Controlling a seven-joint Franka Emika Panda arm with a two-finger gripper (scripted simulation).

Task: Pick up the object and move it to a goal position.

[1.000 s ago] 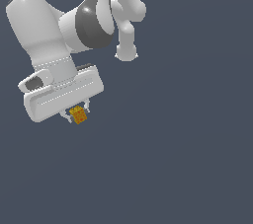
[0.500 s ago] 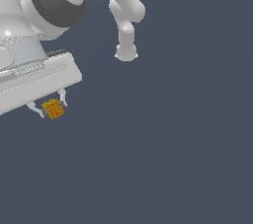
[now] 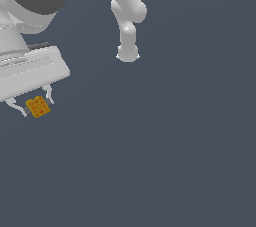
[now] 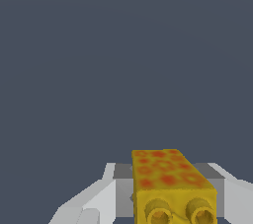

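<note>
One white robot arm [image 3: 35,31] fills the exterior view's upper left, its base post near twelve o'clock. One gripper [image 3: 36,105] hangs below it at about nine o'clock, jaws narrowed onto a single object [image 3: 38,106], the yellow-orange cube with reddish spots. The cube sits between the two fingers [image 3: 48,92], held clear above the grey floor [image 3: 170,151].

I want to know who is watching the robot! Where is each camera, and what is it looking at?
Exterior view: off the arm, looking at the white arm and its pincer gripping the spotted yellow-orange cube at this view's left.
Wrist view: on the wrist, looking past the pincer's fingers at the cube close up.
Both show the cube, the pincer and the plain grey surface.
</note>
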